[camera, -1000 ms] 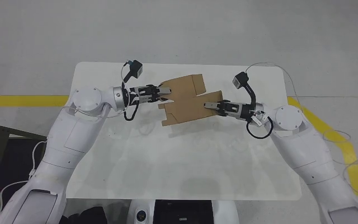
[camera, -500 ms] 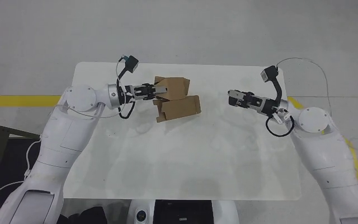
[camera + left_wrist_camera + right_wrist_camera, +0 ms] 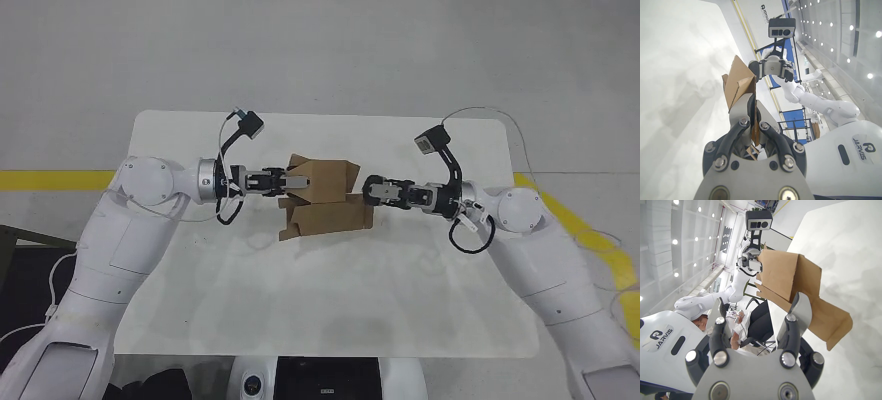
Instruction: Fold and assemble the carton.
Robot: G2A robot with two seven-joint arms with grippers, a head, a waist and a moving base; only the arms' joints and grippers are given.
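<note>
Left gripper (image 3: 752,104) clamps the carton (image 3: 325,200) wall, probably to steady it, while right gripper (image 3: 760,297), spread apart, faces the opposite end.

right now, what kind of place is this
Likely a factory hall or robot test lab: white work table, yellow line on the grey floor, rows of ceiling lights high overhead.

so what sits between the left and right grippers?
Only the partly folded brown cardboard carton, spanning from left gripper to right gripper in the top view.
</note>
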